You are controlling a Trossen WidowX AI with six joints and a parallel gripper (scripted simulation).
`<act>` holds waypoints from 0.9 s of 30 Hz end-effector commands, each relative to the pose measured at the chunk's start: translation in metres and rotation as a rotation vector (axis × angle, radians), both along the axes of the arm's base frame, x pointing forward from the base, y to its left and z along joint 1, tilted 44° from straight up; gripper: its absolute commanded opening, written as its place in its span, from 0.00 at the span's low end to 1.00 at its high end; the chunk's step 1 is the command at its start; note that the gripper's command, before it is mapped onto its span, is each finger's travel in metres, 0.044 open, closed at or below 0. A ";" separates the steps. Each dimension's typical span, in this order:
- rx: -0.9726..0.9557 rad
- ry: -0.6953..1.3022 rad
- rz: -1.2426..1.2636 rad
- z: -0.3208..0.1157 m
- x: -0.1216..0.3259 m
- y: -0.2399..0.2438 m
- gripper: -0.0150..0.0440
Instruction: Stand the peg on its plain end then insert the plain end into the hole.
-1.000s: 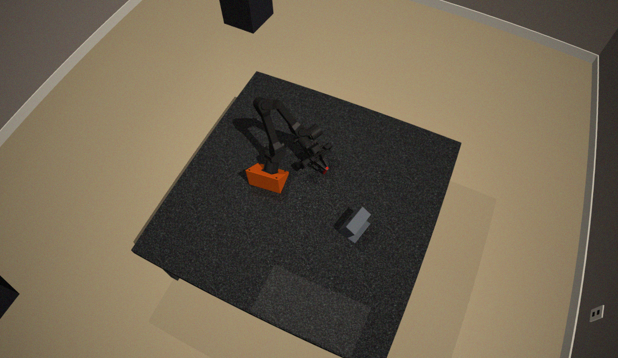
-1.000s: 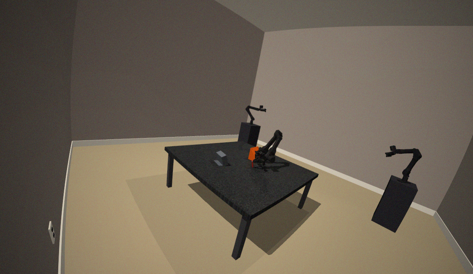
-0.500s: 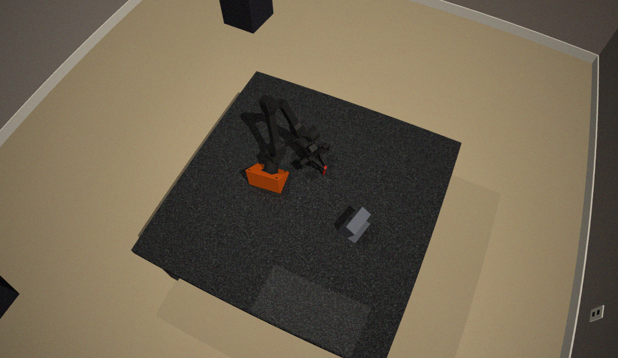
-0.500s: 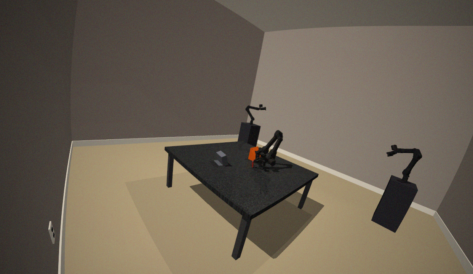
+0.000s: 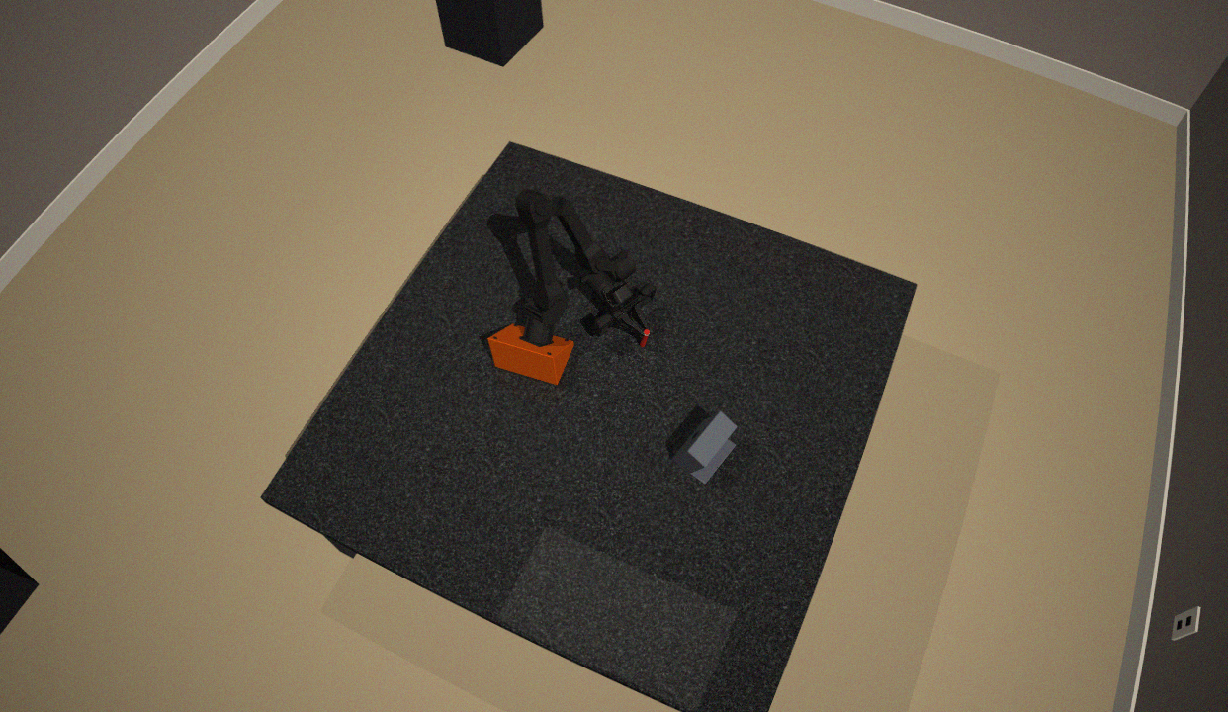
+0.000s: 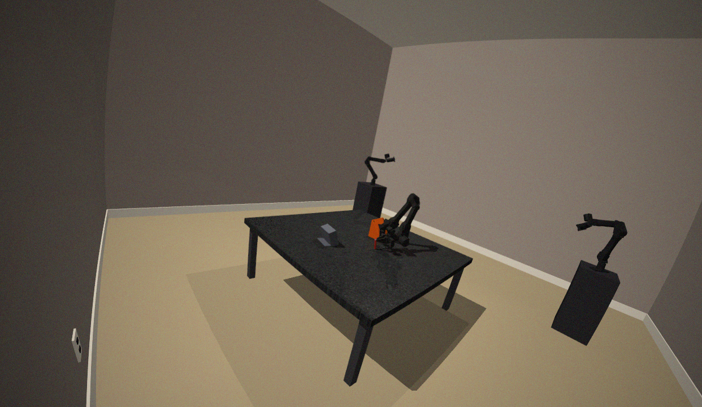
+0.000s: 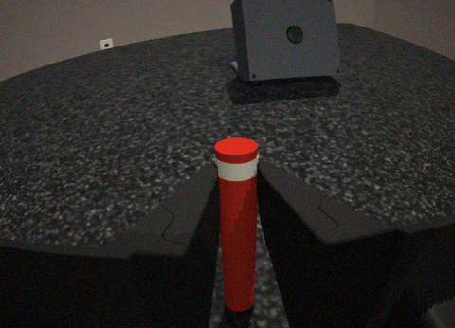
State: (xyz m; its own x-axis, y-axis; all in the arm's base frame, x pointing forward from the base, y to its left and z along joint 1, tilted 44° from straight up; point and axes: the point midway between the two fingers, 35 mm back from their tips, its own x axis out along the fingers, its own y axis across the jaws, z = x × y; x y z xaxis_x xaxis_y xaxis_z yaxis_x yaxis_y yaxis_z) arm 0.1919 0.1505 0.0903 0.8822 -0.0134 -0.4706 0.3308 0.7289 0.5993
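Note:
The red peg (image 7: pixel 238 227) (image 5: pixel 645 334) (image 6: pixel 375 243) stands upright between my fingers, white band at the top and plain end down at the table. My gripper (image 7: pixel 236 175) (image 5: pixel 640 329) is shut on the peg around its upper half, low over the table just in front of the robot's orange base (image 5: pixel 529 352). The grey sloped panel (image 7: pixel 286 36) (image 5: pixel 710 444) (image 6: pixel 328 233) stands ahead of the gripper, a little to the right in the wrist view. Its round hole (image 7: pixel 295 34) faces me.
The black speckled table (image 5: pixel 777 292) (image 6: pixel 343 278) carries the arm, the panel and the peg. Two other arms on dark pedestals (image 6: pixel 586 298) (image 6: pixel 371 197) stand on the floor away from the table.

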 end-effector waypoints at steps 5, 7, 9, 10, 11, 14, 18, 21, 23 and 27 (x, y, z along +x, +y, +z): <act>-0.002 0.001 0.002 -0.002 -0.001 0.002 0.34; -0.002 0.001 0.002 -0.002 -0.001 0.002 0.34; -0.004 0.000 0.002 -0.001 -0.002 0.001 0.34; -0.004 0.000 0.002 -0.001 -0.002 0.002 0.34; -0.005 0.000 0.001 -0.001 -0.002 0.002 0.34; -0.006 -0.001 0.000 -0.002 -0.003 0.002 0.34; -0.008 -0.003 -0.002 -0.002 -0.004 0.002 0.34; -0.008 -0.005 -0.005 -0.003 -0.004 0.003 0.34; -0.008 -0.007 -0.007 -0.003 -0.005 0.003 0.34; -0.008 -0.011 -0.012 -0.003 -0.005 0.003 0.34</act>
